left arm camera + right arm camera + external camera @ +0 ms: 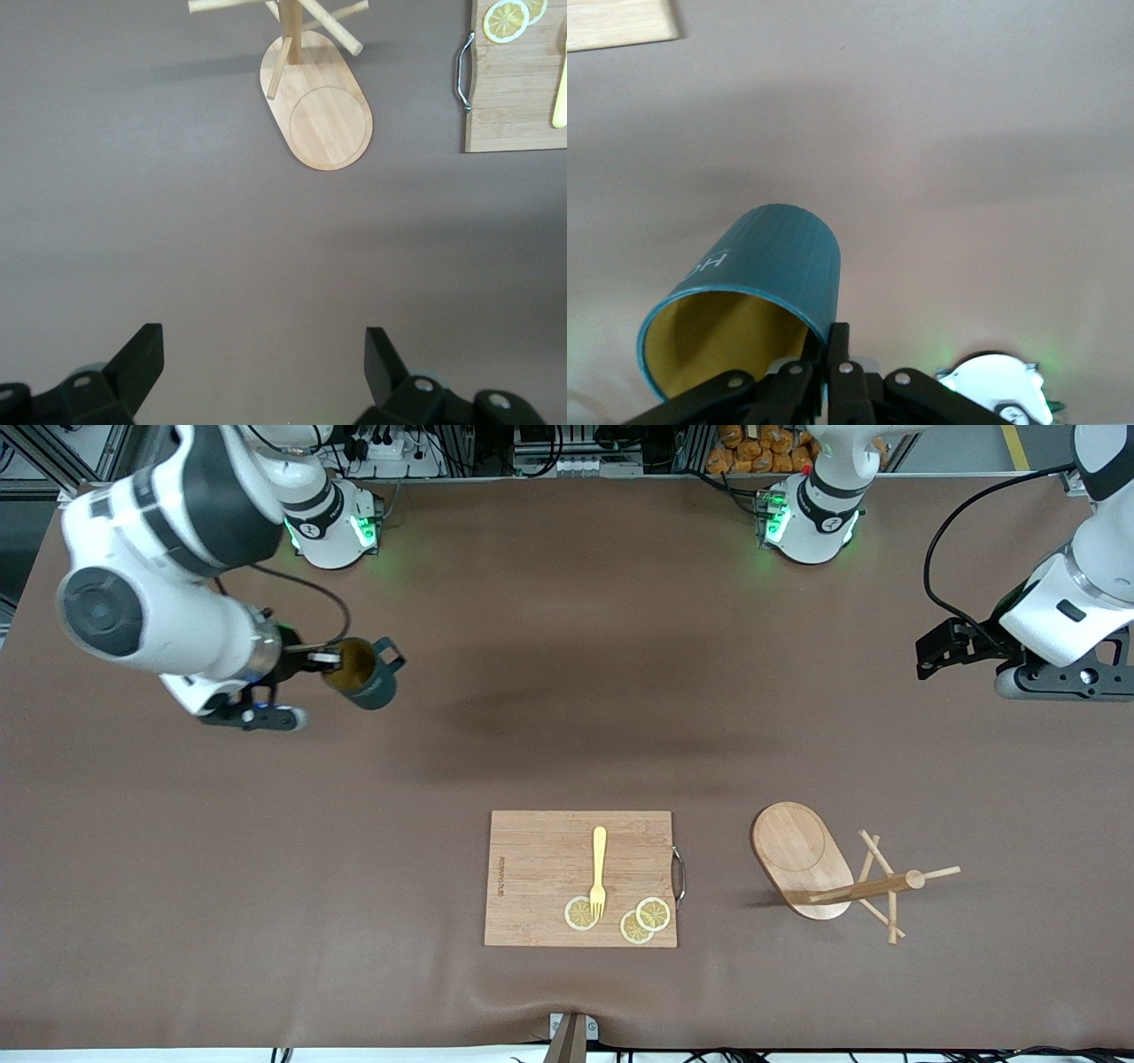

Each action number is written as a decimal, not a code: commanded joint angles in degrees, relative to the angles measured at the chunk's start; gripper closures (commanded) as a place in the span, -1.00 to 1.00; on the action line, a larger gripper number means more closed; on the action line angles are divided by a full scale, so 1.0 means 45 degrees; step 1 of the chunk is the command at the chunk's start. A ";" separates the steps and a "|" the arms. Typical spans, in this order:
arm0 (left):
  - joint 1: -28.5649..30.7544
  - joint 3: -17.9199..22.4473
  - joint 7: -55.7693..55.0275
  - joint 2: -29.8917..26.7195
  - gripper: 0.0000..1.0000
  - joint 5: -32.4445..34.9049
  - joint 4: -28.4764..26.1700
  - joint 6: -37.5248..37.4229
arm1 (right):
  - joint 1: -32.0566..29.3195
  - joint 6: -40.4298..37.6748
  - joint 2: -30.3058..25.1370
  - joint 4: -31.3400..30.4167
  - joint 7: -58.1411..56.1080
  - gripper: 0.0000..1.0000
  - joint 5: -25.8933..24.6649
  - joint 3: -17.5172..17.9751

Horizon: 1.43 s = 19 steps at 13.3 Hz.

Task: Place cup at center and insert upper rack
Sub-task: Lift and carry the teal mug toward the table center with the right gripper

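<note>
My right gripper (323,660) is shut on the rim of the dark teal cup (365,677), one finger inside the yellowish wall and one outside. It holds the cup tilted in the air over the bare mat toward the right arm's end of the table. The right wrist view shows the ribbed cup (775,257) just ahead of that gripper (833,341). The wooden mug stand with the upper rack pegs (873,886) stands on its oval base (793,850) toward the left arm's end. My left gripper (926,657) hangs open and holds nothing, with the stand (291,35) ahead of its fingers (142,354).
A rectangular wooden cutting board (540,868) lies near the front edge at mid-table, beside the stand. A yellow fork (599,868) and lemon slices (653,913) lie on it. Its metal handle (462,71) faces the stand. Brown mat covers the table.
</note>
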 commanded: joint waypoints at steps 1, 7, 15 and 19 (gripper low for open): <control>0.0099 -0.0084 -0.0054 -0.0106 -1.00 0.0086 -0.0477 0.0424 | -0.0215 0.0263 0.0050 0.0307 0.1653 1.00 0.0429 0.1101; 0.0138 -0.0084 -0.0055 -0.0087 -1.00 0.0086 -0.0615 0.0544 | 0.0582 0.1787 0.0868 0.0346 0.4506 1.00 0.0449 0.2784; 0.0255 -0.0084 -0.0055 -0.0068 -1.00 0.0086 -0.0693 0.0661 | 0.2246 0.4151 0.3152 0.0366 0.5505 1.00 -0.0290 0.2686; 0.0236 -0.0084 -0.0055 -0.0028 -1.00 0.0086 -0.0868 0.0797 | 0.2499 0.5147 0.4228 0.0307 0.5974 1.00 -0.1405 0.2667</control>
